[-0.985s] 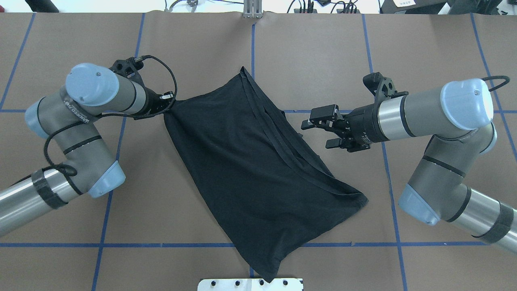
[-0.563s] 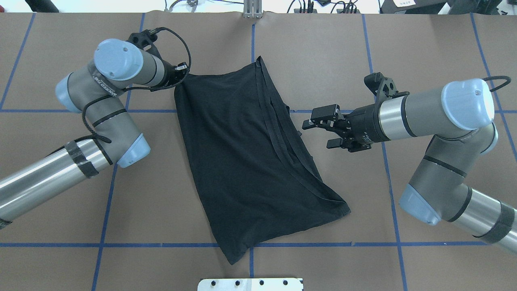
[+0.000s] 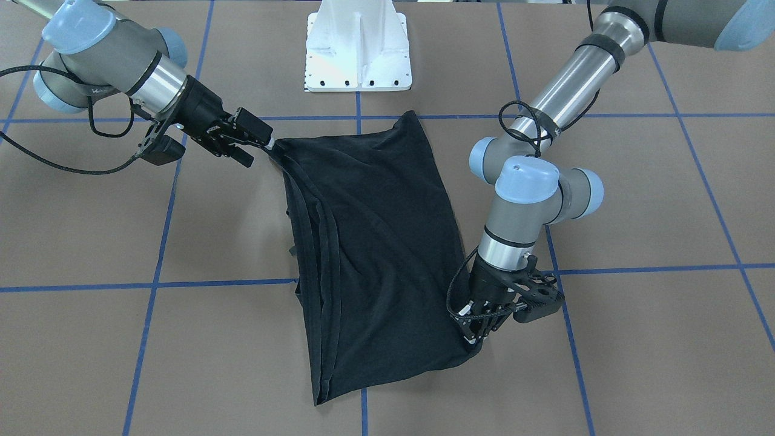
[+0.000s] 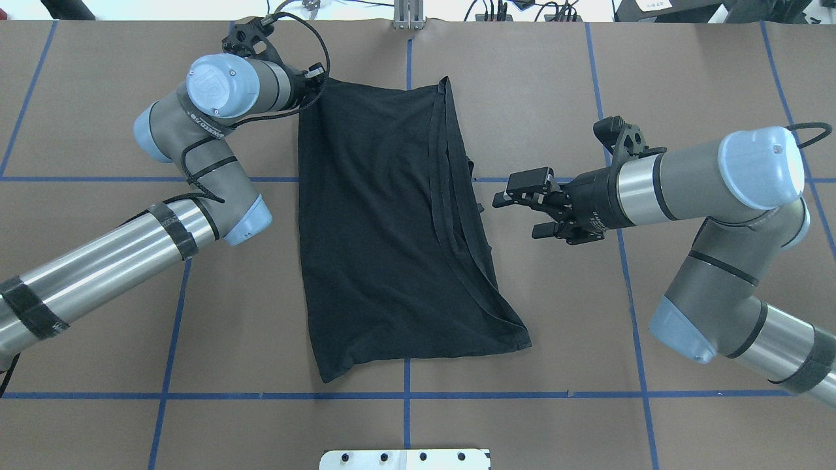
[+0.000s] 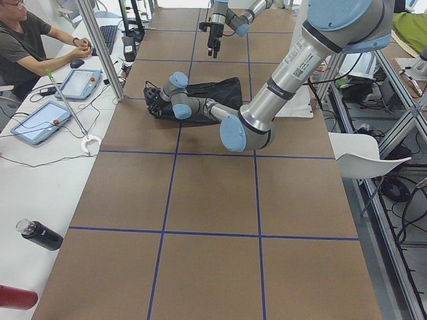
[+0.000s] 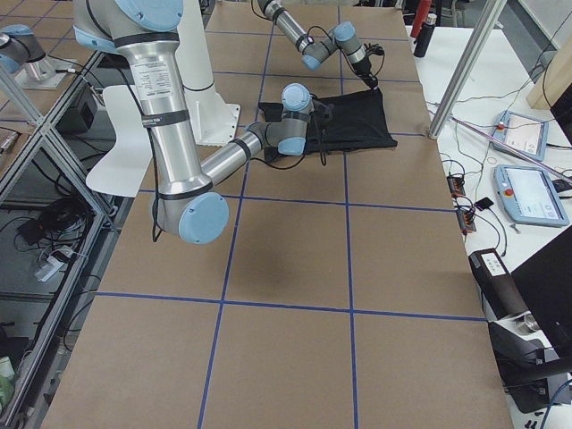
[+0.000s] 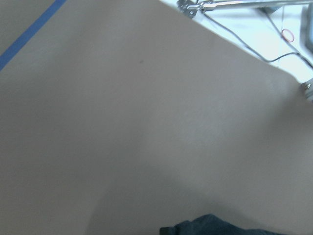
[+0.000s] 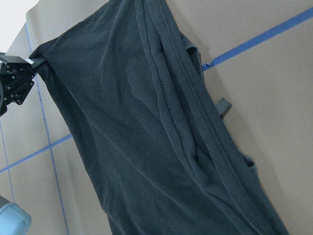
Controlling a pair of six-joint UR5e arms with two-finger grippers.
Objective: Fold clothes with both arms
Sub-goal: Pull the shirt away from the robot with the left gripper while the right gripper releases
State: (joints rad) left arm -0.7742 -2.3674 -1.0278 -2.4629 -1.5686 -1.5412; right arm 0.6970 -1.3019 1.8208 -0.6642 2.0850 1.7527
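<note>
On the brown, blue-taped tabletop, the left end effector pinches a corner of the shirt; the right end effector gapes, empty.

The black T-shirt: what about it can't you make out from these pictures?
- Underside and inner layers of the black T-shirt: hidden by its own folds, all views.
- Corner held by the left gripper: overhead, the wrist covers it; front-facing, black on black.
- Left wrist view: only a sliver, cut off by the bottom edge.
- Side views: too small for detail.
</note>
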